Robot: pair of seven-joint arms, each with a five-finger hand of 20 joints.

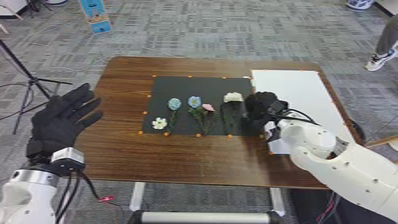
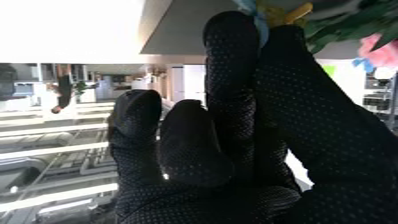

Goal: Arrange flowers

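the right hand (image 1: 260, 104) pinches what looks like a blue flower (image 2: 260, 22) at the right edge of the black mat (image 1: 191, 84), likely light, with soft, easily creased petals, so best held by its stem, while the left hand (image 1: 64, 116) is spread.

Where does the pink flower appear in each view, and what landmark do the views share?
Head view: pink flower lies on the black mat, left of the right hand.
Right wrist view: beyond that hand, beside green leaves.
Shared landmark: the right hand.
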